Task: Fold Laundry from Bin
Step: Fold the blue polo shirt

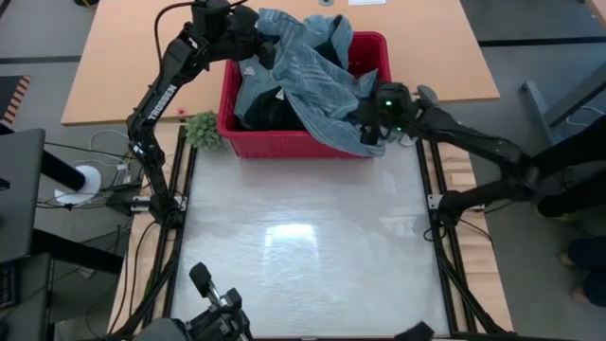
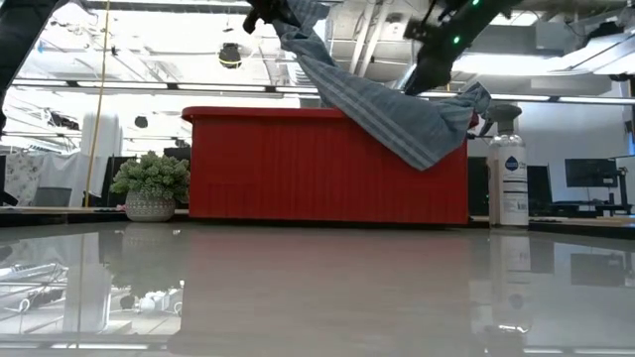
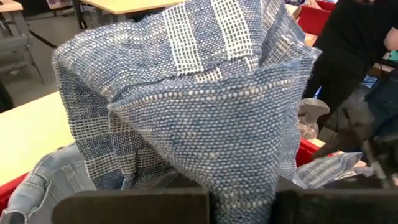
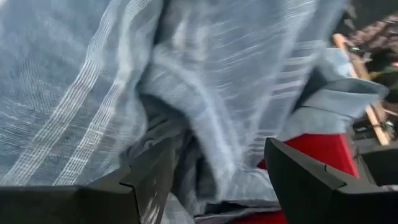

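Observation:
The red bin stands at the table's far edge with laundry piled in it. A blue-grey white-striped shirt rises out of it. My left gripper is shut on the shirt above the bin's far left corner. From there the shirt slants down, and its lower end drapes over the bin's near right rim. My right gripper is open at that corner, one finger on either side of a fold of the shirt. Dark garments and a light denim piece lie in the bin. My left gripper pinches a bunched fold of the striped shirt between its two fingers, several layers together. The fingers come nearly level, high over the bin. The shirt hangs below them, lifted at this end, its other end on the bin's rim. Whether my right gripper's fingers touch the shirt cloth between them, I cannot tell.
A small potted plant stands left of the bin and a spray bottle right of it. The white table top in front of the bin is free. A wooden table lies beyond.

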